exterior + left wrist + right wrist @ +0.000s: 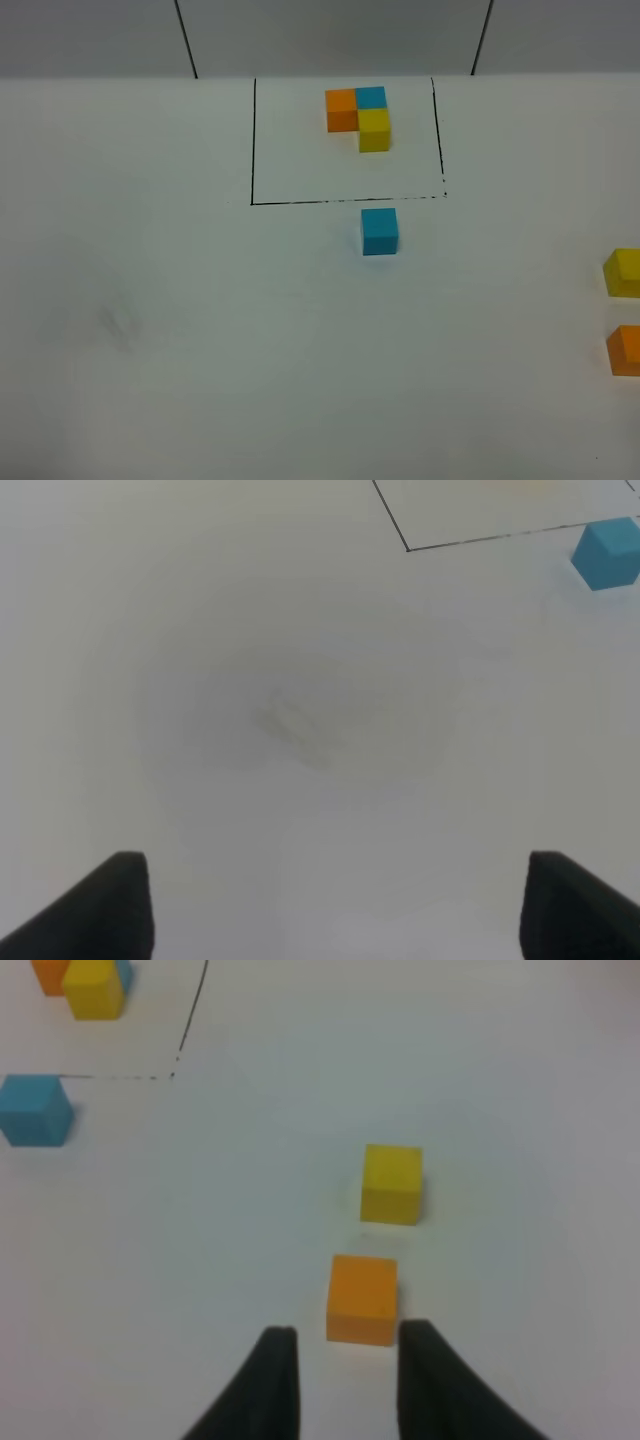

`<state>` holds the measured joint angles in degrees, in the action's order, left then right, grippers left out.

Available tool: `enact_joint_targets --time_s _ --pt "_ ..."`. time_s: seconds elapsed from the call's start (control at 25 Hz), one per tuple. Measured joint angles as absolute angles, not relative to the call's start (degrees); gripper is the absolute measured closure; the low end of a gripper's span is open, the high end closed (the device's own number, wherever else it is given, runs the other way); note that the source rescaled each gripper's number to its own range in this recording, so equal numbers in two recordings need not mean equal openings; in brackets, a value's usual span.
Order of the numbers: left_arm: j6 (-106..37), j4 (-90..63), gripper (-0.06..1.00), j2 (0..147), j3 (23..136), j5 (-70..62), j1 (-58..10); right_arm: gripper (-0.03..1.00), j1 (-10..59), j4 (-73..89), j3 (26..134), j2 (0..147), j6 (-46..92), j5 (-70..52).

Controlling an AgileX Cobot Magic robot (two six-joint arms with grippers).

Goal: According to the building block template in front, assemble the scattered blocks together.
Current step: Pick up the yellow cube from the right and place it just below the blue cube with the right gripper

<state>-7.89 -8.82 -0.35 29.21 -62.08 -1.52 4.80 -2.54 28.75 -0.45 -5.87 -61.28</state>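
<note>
The building block template [360,117] is an orange, blue and yellow L-shaped cluster inside a thin black drawn rectangle at the back; part of it shows in the right wrist view [88,985]. The loose blue cube [379,231] sits just in front of the frame; it also shows in both wrist views [607,553] [35,1110]. The loose yellow cube [623,272] [391,1183] and orange cube [625,349] [362,1297] lie at the right edge. My right gripper [347,1335] is open, its fingertips at the near edge of the orange cube. My left gripper [337,858] is open and empty over bare table.
The white table [200,320] carries a faint smudge [300,725] under the left gripper. The black frame line [340,201] runs just behind the blue cube. Two dark seams cross the grey wall at the back [186,40].
</note>
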Motion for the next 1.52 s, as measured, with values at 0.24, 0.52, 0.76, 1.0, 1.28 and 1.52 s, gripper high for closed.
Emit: enact_joint_targets --time_s 0.24,0.52,0.76,1.0,1.28,1.52 --pt "-7.89 -8.82 0.31 -0.35 29.21 -62.08 -1.52 0.9 4.8 -0.75 28.81 0.07 -9.36 -61.51" --pt "-7.94 -8.82 0.31 -0.35 29.21 -62.08 -1.52 0.25 4.8 0.46 31.38 7.95 -13.78 -69.32" --pt "-7.88 -8.82 0.31 -0.35 29.21 -62.03 -1.52 -0.02 4.8 1.22 33.5 24.4 -13.1 -70.02" --pt "-7.88 -8.82 0.31 -0.35 29.21 -62.03 -1.52 -0.03 4.8 -2.13 39.07 45.66 -10.28 -66.85" --pt "-7.88 -8.82 0.31 -0.35 29.21 -62.03 -1.52 -0.03 4.26 -7.58 42.22 59.68 -10.1 -58.02" --pt "-7.88 -8.82 0.31 -0.35 29.21 -62.03 -1.52 -0.03 -4.35 -5.32 42.22 63.04 -7.34 -54.45"
